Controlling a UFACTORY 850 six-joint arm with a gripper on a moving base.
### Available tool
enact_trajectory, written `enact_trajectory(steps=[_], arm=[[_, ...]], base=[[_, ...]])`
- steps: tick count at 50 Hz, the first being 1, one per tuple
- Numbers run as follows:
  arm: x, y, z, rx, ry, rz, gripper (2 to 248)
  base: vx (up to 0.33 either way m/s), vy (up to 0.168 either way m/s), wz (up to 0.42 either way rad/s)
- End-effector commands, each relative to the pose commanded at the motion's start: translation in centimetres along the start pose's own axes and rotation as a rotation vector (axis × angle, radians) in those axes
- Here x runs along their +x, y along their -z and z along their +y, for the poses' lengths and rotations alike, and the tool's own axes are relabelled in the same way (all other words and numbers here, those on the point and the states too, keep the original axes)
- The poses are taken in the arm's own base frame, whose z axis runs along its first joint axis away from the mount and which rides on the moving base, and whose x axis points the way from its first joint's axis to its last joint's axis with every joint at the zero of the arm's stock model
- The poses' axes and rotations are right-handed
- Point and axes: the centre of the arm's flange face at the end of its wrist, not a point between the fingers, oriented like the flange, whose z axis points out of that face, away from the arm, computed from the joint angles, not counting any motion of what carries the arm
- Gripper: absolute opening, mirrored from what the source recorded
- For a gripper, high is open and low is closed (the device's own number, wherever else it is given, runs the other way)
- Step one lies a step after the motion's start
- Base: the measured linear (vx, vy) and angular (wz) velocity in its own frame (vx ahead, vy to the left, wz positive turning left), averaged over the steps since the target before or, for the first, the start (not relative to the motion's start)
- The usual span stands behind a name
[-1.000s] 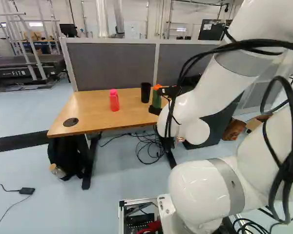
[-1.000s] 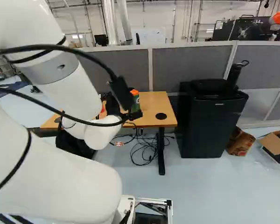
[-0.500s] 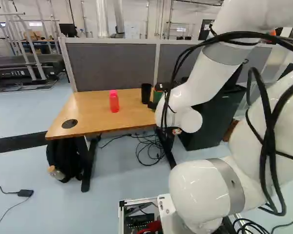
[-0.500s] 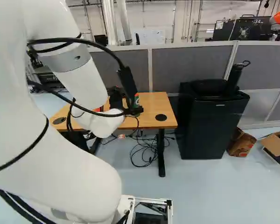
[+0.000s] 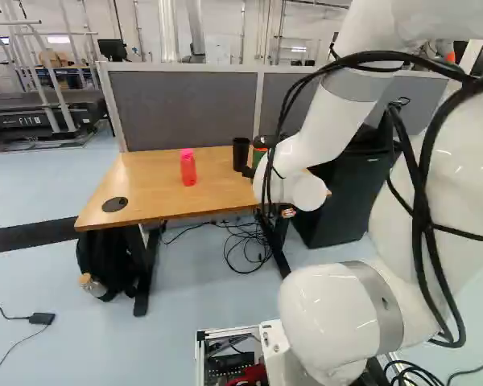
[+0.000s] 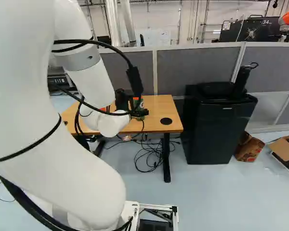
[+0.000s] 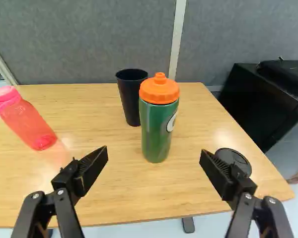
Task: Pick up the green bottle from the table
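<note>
Okay, pincer (image 6: 140,113) spread wide, fingers well apart. Green bottle (image 7: 159,126) with orange lid (image 7: 159,89) upright on the tabletop (image 7: 104,183), ahead of the pincer and centred between the lines of its fingers, nearer the right edge than the left. Round black cap (image 7: 233,161) set into the tabletop near the right front corner, just beyond one fingertip. Black cup (image 7: 130,99) upright, just beside the bottle, toward the back edge and a bit left. Pink bottle (image 5: 187,168) upright, further left. Black cabinet (image 6: 214,132) past the right edge, grey partition (image 7: 84,39) behind the back edge.
</note>
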Motion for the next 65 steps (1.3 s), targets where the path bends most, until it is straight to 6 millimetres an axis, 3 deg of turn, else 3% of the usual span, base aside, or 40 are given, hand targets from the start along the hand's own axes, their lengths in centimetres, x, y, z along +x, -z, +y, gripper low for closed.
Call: enact_trajectory(steps=[29, 65], arm=[[-1.6, -2.7, 0.0, 0.000, 0.000, -0.040, 247], [-1.8, -9.6, 0.0, -0.001, 0.000, 0.015, 247]], base=[[0.000, 0.000, 0.000], [0.000, 0.000, 0.000]])
